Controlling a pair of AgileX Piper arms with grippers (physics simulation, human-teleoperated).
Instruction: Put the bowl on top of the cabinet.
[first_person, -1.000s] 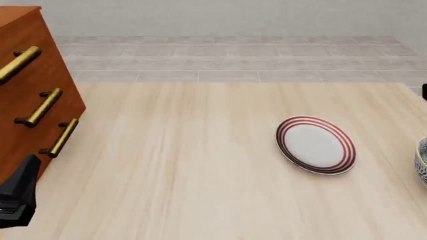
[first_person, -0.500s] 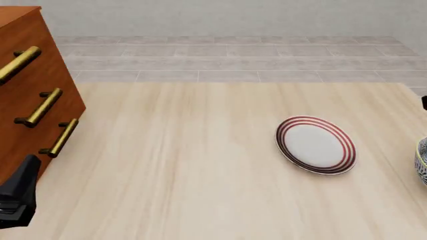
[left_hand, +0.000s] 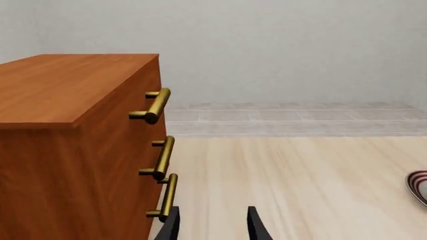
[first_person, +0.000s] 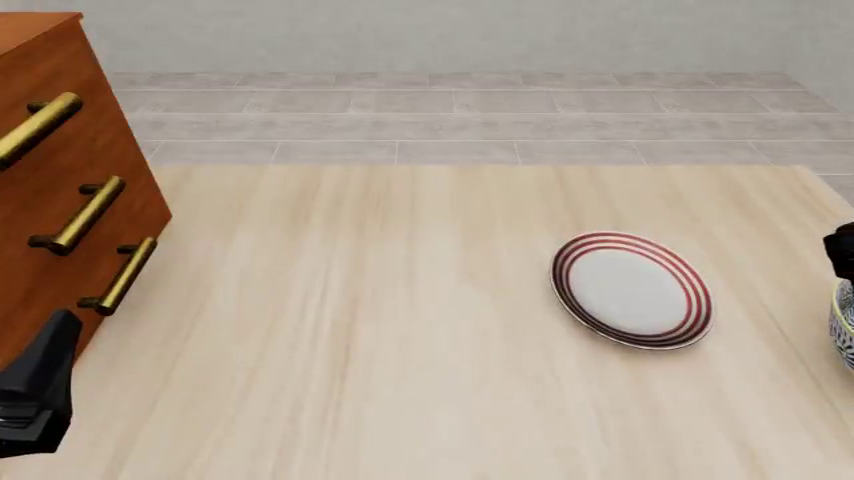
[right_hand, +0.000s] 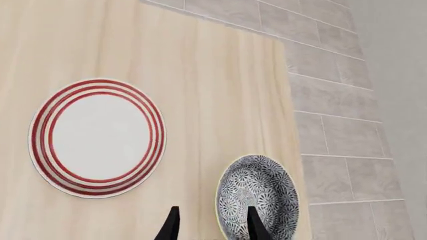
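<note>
The bench (first_person: 400, 330) is big, pale and made of wood, and everything sits on it. The cabinet (first_person: 60, 180) is the next biggest thing. It is reddish-brown and stands at the left side of the bench. The front view shows only its drawer side with three gold handles (first_person: 83, 215). My left wrist view also shows its flat top (left_hand: 67, 85).

The plate (first_person: 631, 289) is white with red rings and lies flat on the right half of the bench. The bowl (right_hand: 259, 196) is speckled grey and white with a yellow-green rim. In the front view just a sliver of it peeks in at the right edge. My right wrist view shows most of it, standing near the plate by the bench's edge, not touching the plate.

My left claw (left_hand: 212, 225) is spread apart and holds nothing, close by the cabinet. My right claw (right_hand: 211, 224) is spread too, above the bowl's rim, with one finger (right_hand: 255, 222) over the bowl.
</note>
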